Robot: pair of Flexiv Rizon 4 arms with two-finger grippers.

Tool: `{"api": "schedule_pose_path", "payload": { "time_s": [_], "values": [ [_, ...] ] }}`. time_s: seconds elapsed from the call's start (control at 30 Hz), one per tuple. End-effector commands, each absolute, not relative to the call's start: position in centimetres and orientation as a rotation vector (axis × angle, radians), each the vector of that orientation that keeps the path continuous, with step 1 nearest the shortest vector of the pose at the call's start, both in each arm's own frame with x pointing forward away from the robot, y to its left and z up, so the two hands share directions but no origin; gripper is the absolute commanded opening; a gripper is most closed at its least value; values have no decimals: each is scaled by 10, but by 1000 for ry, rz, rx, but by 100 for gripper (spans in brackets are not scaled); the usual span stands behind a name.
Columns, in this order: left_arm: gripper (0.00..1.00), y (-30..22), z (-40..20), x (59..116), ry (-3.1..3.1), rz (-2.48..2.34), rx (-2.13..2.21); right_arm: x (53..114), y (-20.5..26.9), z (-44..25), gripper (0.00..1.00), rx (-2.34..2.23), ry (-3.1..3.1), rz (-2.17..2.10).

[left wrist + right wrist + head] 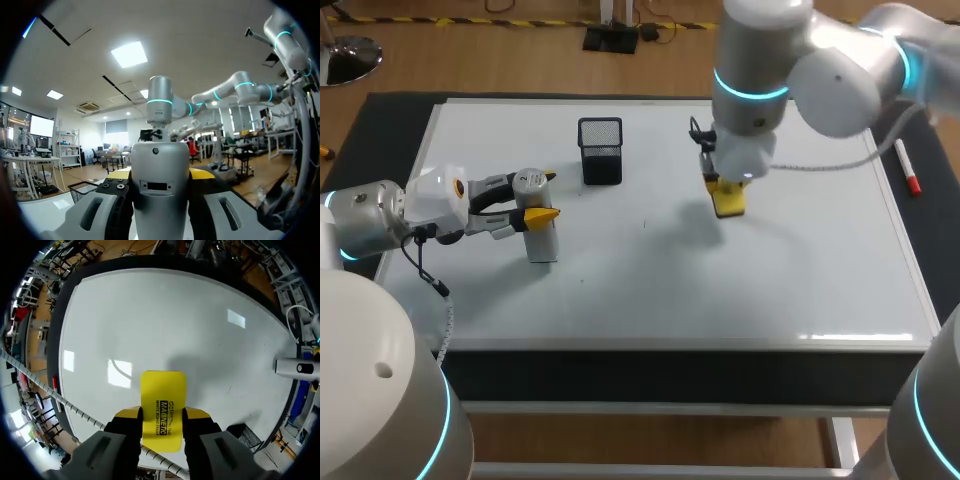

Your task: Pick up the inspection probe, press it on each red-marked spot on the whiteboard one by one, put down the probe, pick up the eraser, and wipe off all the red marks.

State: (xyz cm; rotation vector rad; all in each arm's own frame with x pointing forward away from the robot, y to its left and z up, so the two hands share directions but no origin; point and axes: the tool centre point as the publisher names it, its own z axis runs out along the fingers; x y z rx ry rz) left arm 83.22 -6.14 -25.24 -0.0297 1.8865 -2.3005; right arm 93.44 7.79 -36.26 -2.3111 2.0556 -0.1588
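Note:
The silver inspection probe (541,238) stands upright on the whiteboard (650,270) at its left side. My left gripper (542,196) is shut on the probe's upper part. In the left wrist view the probe (160,175) fills the gap between the fingers of the left gripper (160,200). My right gripper (728,186) is shut on the yellow eraser (728,200), pointing down at the board right of the middle. In the right wrist view the eraser (163,407) sits between the fingers of the right gripper (162,422), its flat face towards the whiteboard (165,325). I see no red marks on the board.
A black mesh pen holder (601,150) stands on the board at the back, between the two grippers. A red-capped marker (908,170) lies beyond the board's right frame. A cable (820,160) trails from my right wrist over the board.

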Motion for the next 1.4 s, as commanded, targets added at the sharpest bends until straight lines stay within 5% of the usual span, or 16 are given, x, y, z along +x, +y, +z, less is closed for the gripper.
{"api": "schedule_pose_path", "payload": {
  "time_s": [0.03, 0.5, 1.4],
  "values": [
    [0, -61, -253, 833, 1883, -2304, -26, 992, 96, -368, 0, -2351, 2118, -136],
    [0, -61, -253, 833, 1883, -2304, -26, 1052, 90, -377, 0, -2281, 2212, -13],
    [0, -61, -253, 833, 1883, -2304, -26, 1065, 75, -409, 0, -2281, 2211, 63]
  ]
}}
